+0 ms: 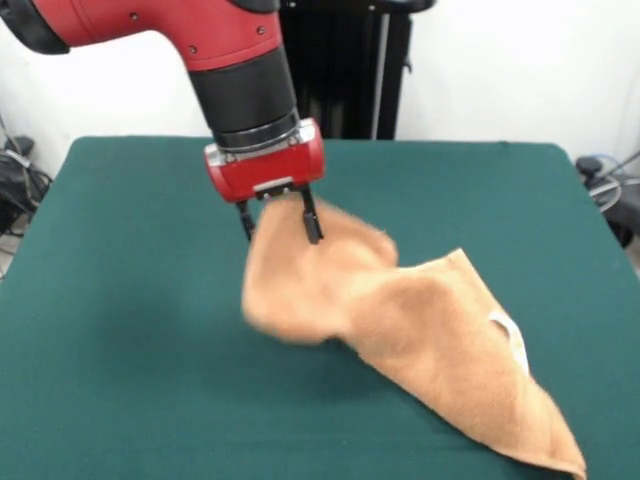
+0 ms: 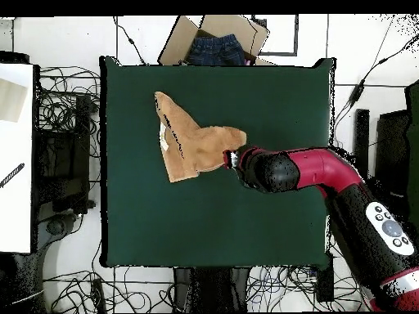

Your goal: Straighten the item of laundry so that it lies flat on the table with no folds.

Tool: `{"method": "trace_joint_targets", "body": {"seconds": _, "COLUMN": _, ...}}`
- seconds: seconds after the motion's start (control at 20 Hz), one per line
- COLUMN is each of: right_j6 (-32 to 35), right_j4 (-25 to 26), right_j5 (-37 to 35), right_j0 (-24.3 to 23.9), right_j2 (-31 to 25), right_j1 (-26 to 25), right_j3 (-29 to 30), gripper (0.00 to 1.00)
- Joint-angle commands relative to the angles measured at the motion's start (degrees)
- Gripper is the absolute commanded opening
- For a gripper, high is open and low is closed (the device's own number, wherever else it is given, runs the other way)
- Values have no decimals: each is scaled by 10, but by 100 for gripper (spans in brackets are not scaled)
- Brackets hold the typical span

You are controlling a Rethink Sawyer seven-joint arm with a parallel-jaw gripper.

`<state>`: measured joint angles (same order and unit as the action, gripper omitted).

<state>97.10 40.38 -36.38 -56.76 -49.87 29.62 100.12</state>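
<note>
The peach towel (image 1: 420, 330) lies crumpled on the green table (image 1: 120, 300). One end is raised and bunched; the rest trails toward the front right corner, with a white tag (image 1: 510, 335) on top. My gripper (image 1: 279, 228) stands over the raised end, and its fingers (image 1: 312, 225) are spread open, letting the cloth there drop to the table. In the overhead view the towel (image 2: 188, 143) sits in the upper middle of the table (image 2: 245, 229), folded into a rough triangle, with the gripper (image 2: 232, 157) at its right tip.
A cardboard box with blue jeans (image 2: 214, 45) sits beyond the table's top edge in the overhead view. Cables lie around the table. A white surface (image 2: 15, 155) stands at the left. The black pedestal (image 1: 345, 70) rises behind the table.
</note>
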Motion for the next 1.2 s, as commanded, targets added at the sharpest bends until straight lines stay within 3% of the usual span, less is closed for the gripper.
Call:
{"method": "trace_joint_targets", "body": {"seconds": 0.05, "right_j6": -91, "right_j4": 31, "right_j5": 8, "right_j0": 2, "right_j2": 11, "right_j1": -27, "right_j3": -9, "gripper": 100}}
{"method": "trace_joint_targets", "body": {"seconds": 0.95, "right_j6": -86, "right_j4": 39, "right_j5": 5, "right_j0": 12, "right_j2": 20, "right_j1": -59, "right_j3": -27, "gripper": 100}}
{"method": "trace_joint_targets", "body": {"seconds": 1.2, "right_j6": -10, "right_j4": 56, "right_j5": 14, "right_j0": 76, "right_j2": 56, "right_j1": -36, "right_j3": -32, "gripper": 100}}
